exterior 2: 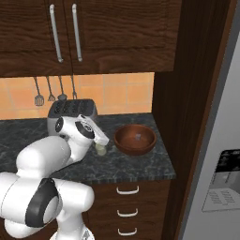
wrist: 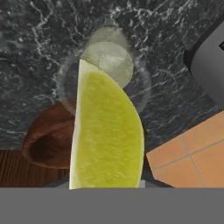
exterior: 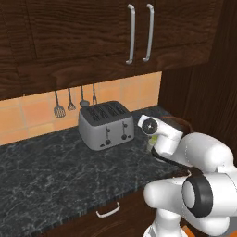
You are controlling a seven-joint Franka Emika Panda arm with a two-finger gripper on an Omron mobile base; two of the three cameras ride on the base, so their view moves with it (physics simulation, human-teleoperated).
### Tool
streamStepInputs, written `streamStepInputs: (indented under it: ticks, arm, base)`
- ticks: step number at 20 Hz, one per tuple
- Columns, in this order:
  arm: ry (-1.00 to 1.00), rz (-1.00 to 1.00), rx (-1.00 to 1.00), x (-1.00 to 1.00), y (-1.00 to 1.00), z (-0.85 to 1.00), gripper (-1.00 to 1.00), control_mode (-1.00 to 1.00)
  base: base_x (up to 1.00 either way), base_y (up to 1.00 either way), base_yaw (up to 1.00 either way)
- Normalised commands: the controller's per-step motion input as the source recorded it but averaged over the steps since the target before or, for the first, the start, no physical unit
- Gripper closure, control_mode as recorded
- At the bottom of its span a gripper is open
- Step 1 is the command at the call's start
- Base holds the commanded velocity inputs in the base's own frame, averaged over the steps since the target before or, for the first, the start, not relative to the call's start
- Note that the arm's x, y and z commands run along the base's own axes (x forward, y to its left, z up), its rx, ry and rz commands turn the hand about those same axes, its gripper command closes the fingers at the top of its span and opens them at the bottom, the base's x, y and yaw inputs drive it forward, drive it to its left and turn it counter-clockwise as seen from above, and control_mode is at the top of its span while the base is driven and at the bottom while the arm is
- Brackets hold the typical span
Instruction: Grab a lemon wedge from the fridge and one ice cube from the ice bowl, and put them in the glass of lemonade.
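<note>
Jaws closed partway on the lemon wedge (wrist: 107, 135): your gripper (wrist: 107, 186) holds the pale yellow-green slice upright between its fingers, and in the hand view the wedge stands directly over the glass of lemonade (wrist: 109, 65). You see the glass from above there, a clear tumbler with pale liquid, on the dark marbled counter (exterior 2: 140, 164). From the right base view, the glass (exterior 2: 100, 149) stands just beside the ice bowl (exterior 2: 135, 139), near the counter's right end and closer to its front edge than the toaster (exterior 2: 70, 110). The reddish-brown wooden bowl sits near the counter's right edge, next to the dark wood side panel. Your white arm reaches over the counter's front edge, with the hand above the glass. Part of the fridge (exterior 2: 225, 154) shows at far right, silver-grey with its dispenser panel.
</note>
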Motion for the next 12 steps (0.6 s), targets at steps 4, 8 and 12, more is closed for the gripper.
streamStepInputs:
  ticks: [4, 8, 12]
  arm:
    - [0.0, 0.0, 0.0, 0.13, -0.01, 0.0, -1.0, -1.0]
    - [0.0, 0.0, 0.0, 0.45, 0.0, 0.11, -1.0, -1.0]
    - [0.0, 0.0, 0.0, 0.27, 0.0, 0.03, -1.0, -1.0]
  base:
    - [0.0, 0.0, 0.0]
    - [0.0, 0.0, 0.0]
    - [0.0, 0.0, 0.0]
